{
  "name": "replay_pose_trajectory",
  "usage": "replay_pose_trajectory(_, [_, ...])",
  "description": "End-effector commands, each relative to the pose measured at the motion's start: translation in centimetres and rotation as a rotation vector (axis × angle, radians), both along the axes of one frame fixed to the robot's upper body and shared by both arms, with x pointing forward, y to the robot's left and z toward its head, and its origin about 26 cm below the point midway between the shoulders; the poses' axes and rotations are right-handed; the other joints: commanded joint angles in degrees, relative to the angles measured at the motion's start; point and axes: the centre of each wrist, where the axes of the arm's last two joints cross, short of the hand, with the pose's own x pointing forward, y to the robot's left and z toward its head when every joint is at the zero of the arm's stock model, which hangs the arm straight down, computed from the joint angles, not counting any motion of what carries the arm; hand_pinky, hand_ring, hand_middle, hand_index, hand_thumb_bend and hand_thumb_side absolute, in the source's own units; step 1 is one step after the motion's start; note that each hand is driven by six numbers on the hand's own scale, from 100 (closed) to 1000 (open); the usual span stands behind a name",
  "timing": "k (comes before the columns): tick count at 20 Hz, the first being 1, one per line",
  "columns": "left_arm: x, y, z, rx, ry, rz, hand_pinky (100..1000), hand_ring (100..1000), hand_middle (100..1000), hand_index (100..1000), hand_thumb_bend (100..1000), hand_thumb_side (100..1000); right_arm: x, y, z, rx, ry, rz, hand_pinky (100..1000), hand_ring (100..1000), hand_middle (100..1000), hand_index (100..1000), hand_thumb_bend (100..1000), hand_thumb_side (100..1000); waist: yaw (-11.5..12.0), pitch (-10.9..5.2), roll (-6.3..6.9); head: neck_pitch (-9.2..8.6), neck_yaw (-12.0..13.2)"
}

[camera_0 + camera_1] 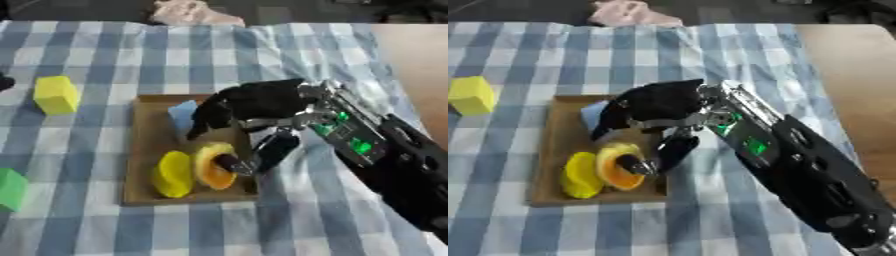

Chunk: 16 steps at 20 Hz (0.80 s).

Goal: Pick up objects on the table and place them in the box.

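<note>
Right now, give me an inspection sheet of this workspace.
Surface: blue-and-white checked cloth over the table.
Job's things: shallow brown box holds a yellow piece, an orange-yellow ring piece and a light blue piece; yellow block and green block lie outside, to its left.
Clutter: pale crumpled cloth at the far edge.
Hands: right hand over the box, fingers curled downward, thumb at the ring piece; left hand barely seen at the left edge.
Cables: nothing seen.
Surroundings: bare wooden tabletop at right.

The right hand (pixel 249 107) covers most of the light blue object (pixel 183 114) at the far edge of the box (pixel 140 165). The green block (pixel 10 187) at the table's left edge is cut off by the picture's edge. The pale bundle (pixel 194 13) beyond the far edge is blurred.
</note>
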Motion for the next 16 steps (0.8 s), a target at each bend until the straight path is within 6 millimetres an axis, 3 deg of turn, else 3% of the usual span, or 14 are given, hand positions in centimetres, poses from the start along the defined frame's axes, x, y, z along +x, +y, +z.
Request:
replay_pose_trajectory(1, [-0.3, 0.2, 0.8, 0.009, -0.029, 0.0, 931, 748, 665, 822, 100, 674, -1.0, -0.7, 1.9, -0.031, -0.083, 0.008, 930, 987, 898, 976, 100, 646, -0.11, -1.39, 0.32, 0.17, -0.01])
replay_pose_trajectory(5, [-0.3, 0.2, 0.7, 0.009, -0.028, 0.001, 931, 748, 666, 822, 100, 673, -1.9, -1.0, 2.8, 0.023, -0.112, 0.007, 921, 976, 875, 979, 100, 559, -0.4, -1.54, 0.49, 0.12, 0.06])
replay_pose_trajectory(8, [-0.3, 0.2, 0.7, 0.009, -0.027, 0.0, 931, 748, 666, 822, 100, 672, -2.4, -1.3, 3.4, 0.088, -0.113, -0.001, 894, 929, 824, 963, 100, 420, -0.55, -1.69, 0.59, 0.03, 0.13])
replay_pose_trajectory(12, [-0.3, 0.2, 0.8, 0.012, -0.031, 0.003, 930, 748, 667, 822, 100, 663, -3.3, -2.6, 5.2, 0.247, -0.102, -0.014, 875, 871, 769, 930, 100, 168, -0.81, -2.04, 0.71, -0.05, 0.5])
replay_pose_trajectory(13, [-0.3, 0.3, 0.8, 0.016, -0.034, 0.006, 929, 749, 667, 822, 100, 657, -3.6, -3.1, 5.9, 0.301, -0.1, -0.018, 872, 857, 757, 922, 100, 156, -0.88, -2.14, 0.73, -0.04, 0.65])
replay_pose_trajectory(16, [-0.3, 0.7, 1.3, 0.054, -0.058, 0.027, 928, 751, 671, 822, 100, 634, -4.9, -5.3, 8.0, 0.493, -0.086, -0.04, 877, 830, 734, 910, 100, 272, -1.14, -2.43, 0.77, 0.07, 1.04])
